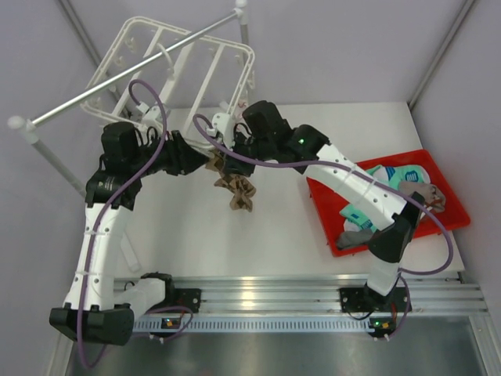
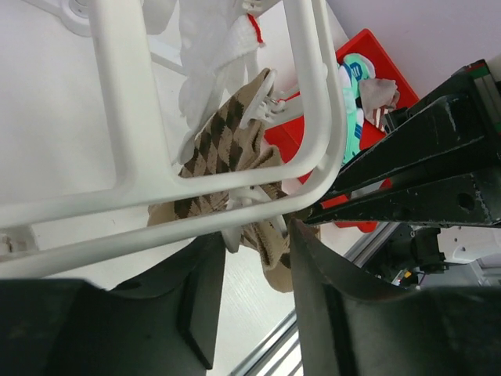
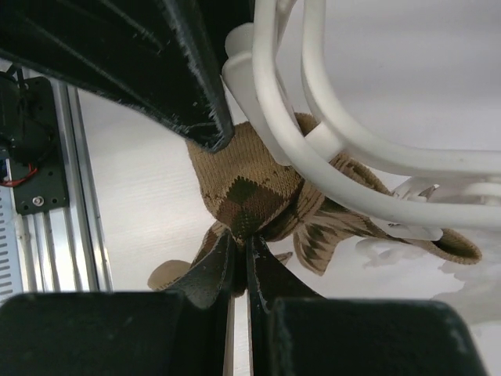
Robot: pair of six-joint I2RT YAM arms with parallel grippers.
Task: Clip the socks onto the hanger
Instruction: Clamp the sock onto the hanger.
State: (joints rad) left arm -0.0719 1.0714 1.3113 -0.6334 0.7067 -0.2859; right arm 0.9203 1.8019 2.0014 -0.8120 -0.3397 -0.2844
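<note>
The white hanger (image 1: 107, 56) hangs from a grey rail at the back left. A brown-and-tan checkered sock (image 1: 239, 192) dangles under its near edge. My right gripper (image 1: 225, 157) is shut on this sock's fabric, seen pinched between its fingertips in the right wrist view (image 3: 241, 239) just below the hanger's bars (image 3: 270, 102). My left gripper (image 1: 196, 160) is open. In the left wrist view (image 2: 254, 235) its fingers straddle a small white clip (image 2: 233, 235) and the sock (image 2: 227, 141) under the hanger's frame (image 2: 129, 102).
A red tray (image 1: 448, 182) at the right holds teal-and-white socks (image 1: 403, 176) and a grey sock (image 1: 356, 235). The grey metal rail (image 1: 78, 92) crosses over the hanger. A white cloth piece (image 2: 207, 55) hangs from the hanger. The two arms crowd together under the frame.
</note>
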